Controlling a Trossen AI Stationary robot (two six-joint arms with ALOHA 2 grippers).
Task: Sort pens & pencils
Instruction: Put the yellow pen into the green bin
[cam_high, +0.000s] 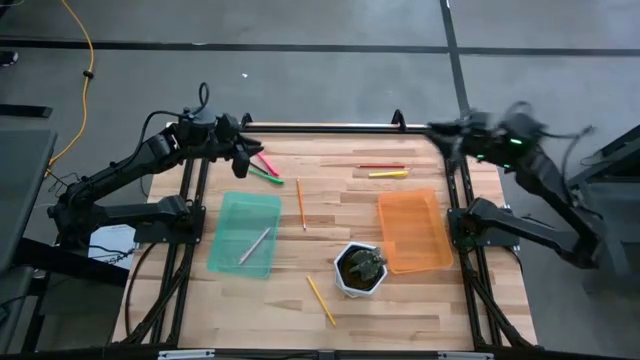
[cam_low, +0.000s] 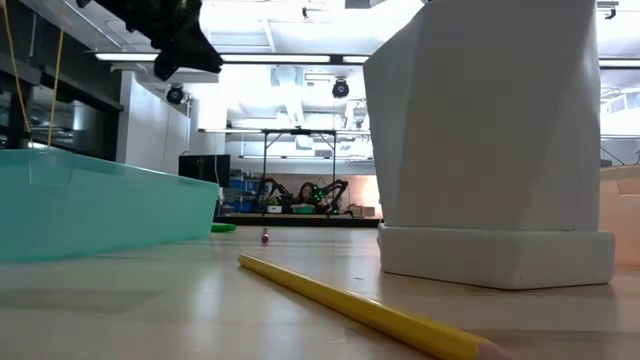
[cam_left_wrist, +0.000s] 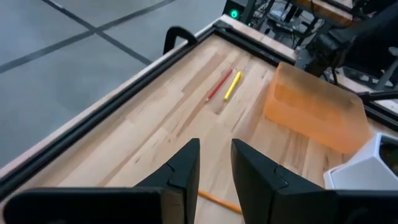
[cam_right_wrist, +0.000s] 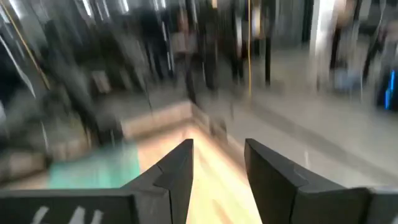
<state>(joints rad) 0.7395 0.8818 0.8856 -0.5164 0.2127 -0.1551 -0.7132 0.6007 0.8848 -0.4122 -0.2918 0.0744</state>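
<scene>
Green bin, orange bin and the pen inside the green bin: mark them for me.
green bin (cam_high: 232, 205), high view, bare floor near its far end.
orange bin (cam_high: 412, 232), high view, middle of its floor.
silver-grey pen (cam_high: 255, 245), high view, mid-shaft.

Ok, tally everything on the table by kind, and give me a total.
Pens: 4, pink, green, yellow, grey
Pencils: 3
Trays: 2
Plant pot: 1
Total: 10
</scene>
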